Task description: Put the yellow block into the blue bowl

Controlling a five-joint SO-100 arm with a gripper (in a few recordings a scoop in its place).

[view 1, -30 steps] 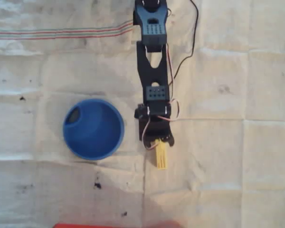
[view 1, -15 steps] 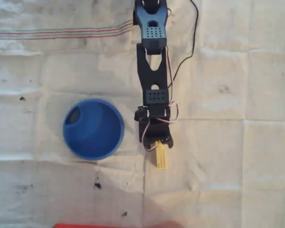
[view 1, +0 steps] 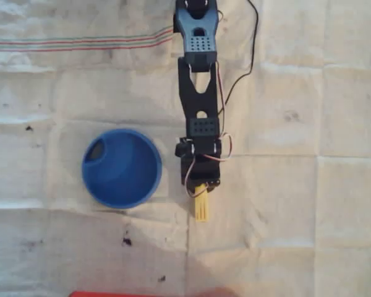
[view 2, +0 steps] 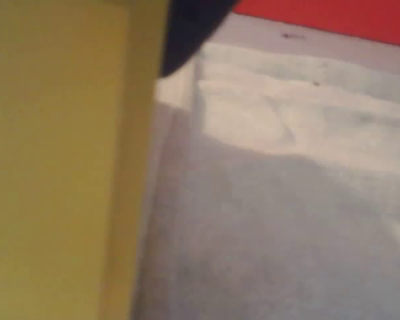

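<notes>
In the overhead view the yellow block (view 1: 201, 209) sticks out below my gripper (view 1: 201, 189), which is shut on its upper end. The round blue bowl (view 1: 127, 176) stands on the cloth to the left of the gripper, a short gap away, with a dark patch inside near its upper left rim. Nothing lies in the bowl. In the wrist view the yellow block (view 2: 60, 167) looms large and blurred along the left side, with a dark fingertip (view 2: 190, 27) over its top edge.
A creased white cloth (view 1: 297, 204) covers the table. A red strip lies at the bottom edge (view 1: 148, 294) and shows far off in the wrist view (view 2: 333, 17). The arm's wires (view 1: 238, 77) loop to the right of its links.
The yellow block has shifted a little to the left with the gripper and still looks about as long from above. The bowl has stayed put.
</notes>
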